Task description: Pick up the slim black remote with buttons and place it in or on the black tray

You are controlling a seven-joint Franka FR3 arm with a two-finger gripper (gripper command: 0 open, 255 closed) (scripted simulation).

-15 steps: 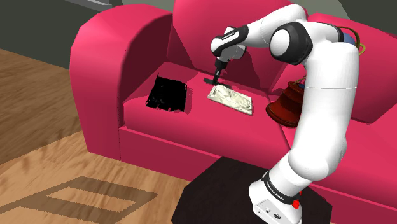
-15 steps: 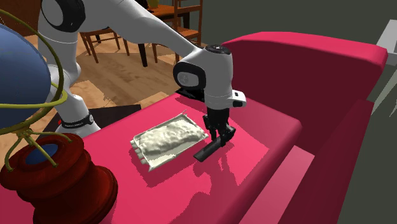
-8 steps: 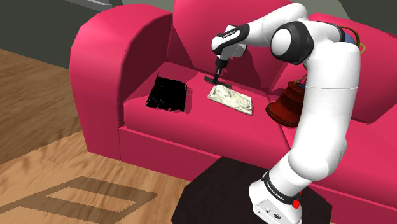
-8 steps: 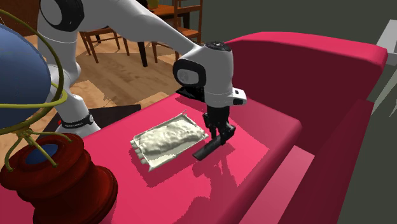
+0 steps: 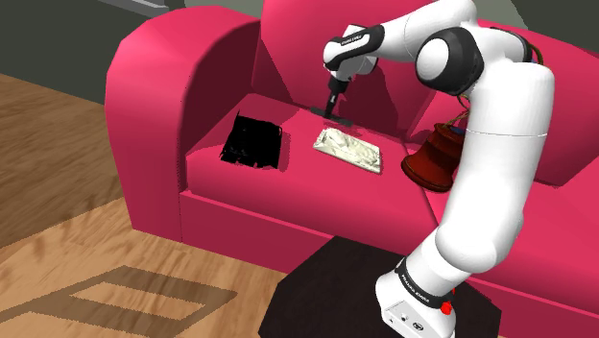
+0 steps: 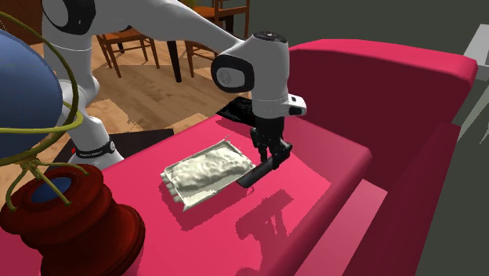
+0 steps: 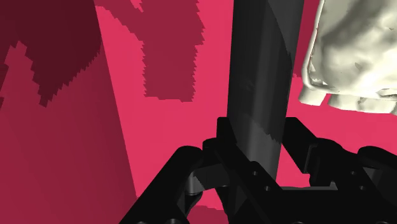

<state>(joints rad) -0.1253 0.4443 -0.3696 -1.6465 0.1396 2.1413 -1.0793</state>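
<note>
i count one pink sofa point(image 5: 221, 58), one black tray point(image 5: 252, 142), one slim black remote point(image 6: 257, 170), one pale dish of lumpy white stuff point(image 5: 347, 150), one dark red ribbed stand point(image 5: 435, 158), one blue globe point(image 6: 23, 94), two wooden chairs point(image 6: 229, 14), one wooden floor point(image 5: 115, 298) and one white arm point(image 5: 490, 125).

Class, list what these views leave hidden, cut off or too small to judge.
Buttons on the remote: wrist view shows a plain dark face; shoulder view, too small.
Its clasped end: wrist view, covered by the pincer.
Depth of the black tray: shoulder view, uniformly black.
The globe: second exterior view, cut by the left edge.
</note>
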